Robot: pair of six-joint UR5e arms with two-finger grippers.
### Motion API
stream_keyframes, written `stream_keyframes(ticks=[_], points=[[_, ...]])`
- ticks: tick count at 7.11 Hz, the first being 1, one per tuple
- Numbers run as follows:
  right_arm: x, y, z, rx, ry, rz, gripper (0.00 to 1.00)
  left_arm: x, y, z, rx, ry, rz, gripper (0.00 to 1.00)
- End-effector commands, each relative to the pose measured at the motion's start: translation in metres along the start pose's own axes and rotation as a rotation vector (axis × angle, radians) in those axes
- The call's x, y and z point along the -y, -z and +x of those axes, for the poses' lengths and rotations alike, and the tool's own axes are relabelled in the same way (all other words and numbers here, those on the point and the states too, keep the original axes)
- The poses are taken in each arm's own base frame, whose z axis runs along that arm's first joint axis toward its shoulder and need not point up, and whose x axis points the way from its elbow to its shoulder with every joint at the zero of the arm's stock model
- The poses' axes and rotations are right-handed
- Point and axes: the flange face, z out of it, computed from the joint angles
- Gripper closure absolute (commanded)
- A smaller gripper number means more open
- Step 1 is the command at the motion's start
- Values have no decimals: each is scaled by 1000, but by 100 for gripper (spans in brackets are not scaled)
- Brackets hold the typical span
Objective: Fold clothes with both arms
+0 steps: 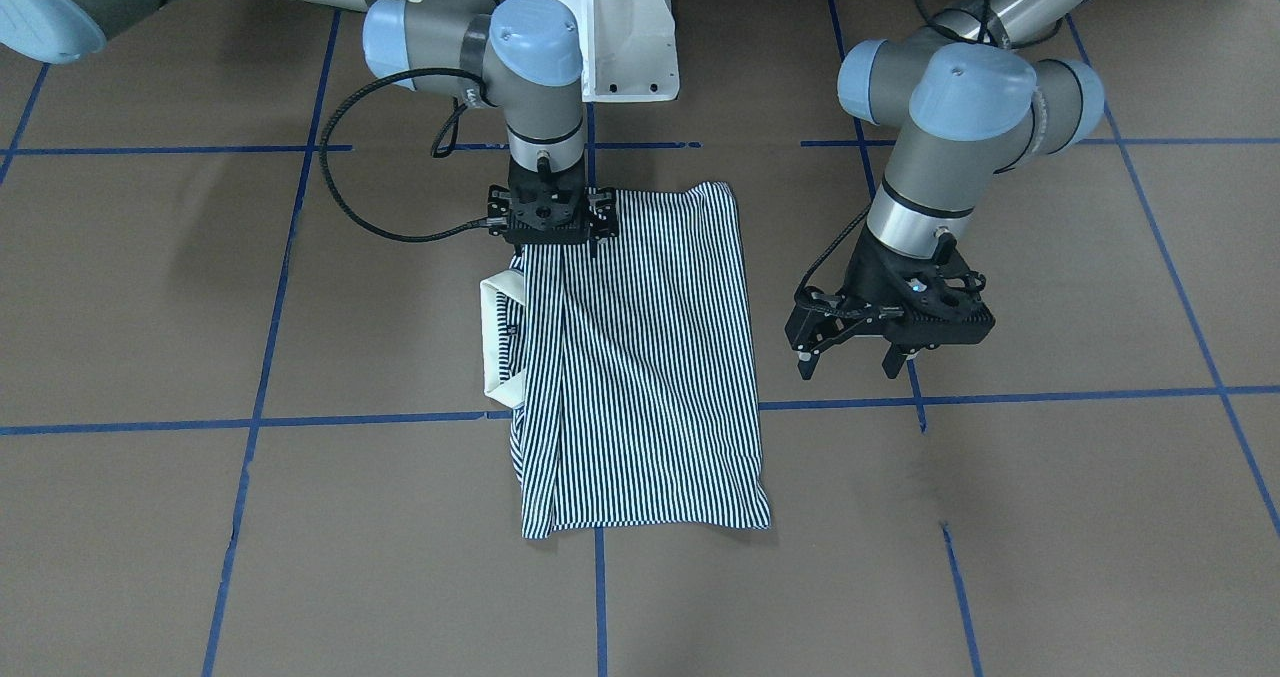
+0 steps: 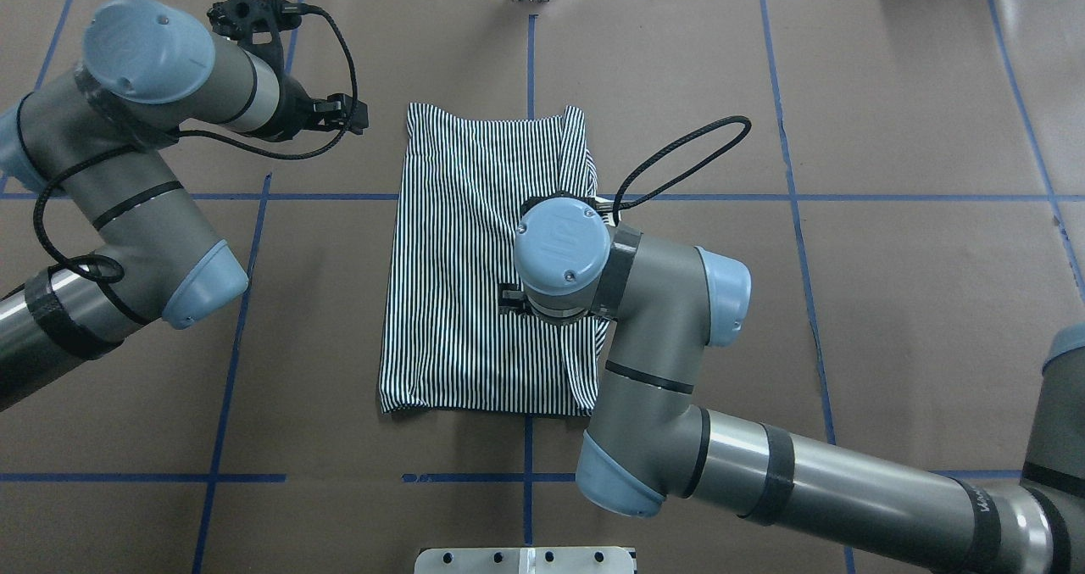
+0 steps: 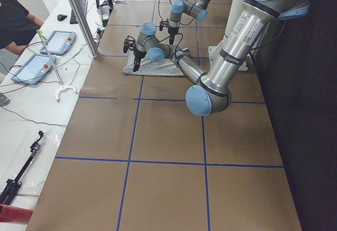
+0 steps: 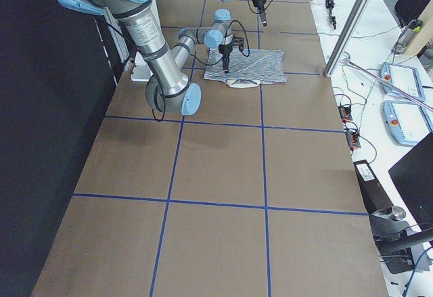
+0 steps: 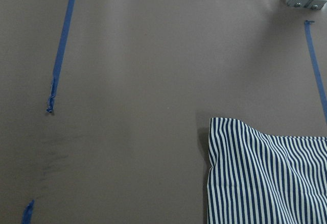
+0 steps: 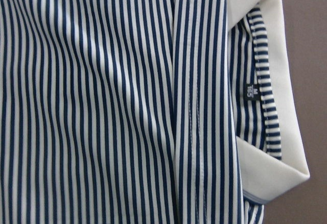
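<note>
The striped polo shirt (image 1: 640,357) lies flat on the table, folded into a long rectangle. Its cream collar (image 1: 495,337) sticks out on the view's left. My right gripper (image 1: 555,245) points straight down over the shirt's edge nearest the robot base. Its jaws look spread and hold nothing. In the overhead view my right wrist (image 2: 559,256) hides it. The right wrist view shows the stripes (image 6: 102,106), the collar (image 6: 265,168) and a neck label (image 6: 249,90). My left gripper (image 1: 848,367) hovers open and empty beside the shirt, off the cloth. The left wrist view shows one shirt corner (image 5: 265,178).
The brown table (image 1: 300,517) is marked with blue tape lines (image 1: 300,422). The white pedestal base (image 1: 625,47) stands at the robot's edge. A side bench with tablets (image 3: 37,65), a metal post (image 3: 81,15) and a person (image 3: 13,20) lies beyond the table's far edge.
</note>
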Motion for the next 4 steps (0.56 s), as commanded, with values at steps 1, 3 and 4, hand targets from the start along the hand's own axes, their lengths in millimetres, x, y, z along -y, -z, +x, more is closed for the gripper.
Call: stream_keyframes(ticks=[1,3,4], points=[[-36,-16,-9,-107,50,-65,0,-4,1,-4,2,-2,-5,0],[-48,-27,-2,-179,92,-100,0,-5,1,-4,1,3,-7,0],[-48,-27,0,-190,106,-110,0,-7,-3,-4,6,6,-13,0]])
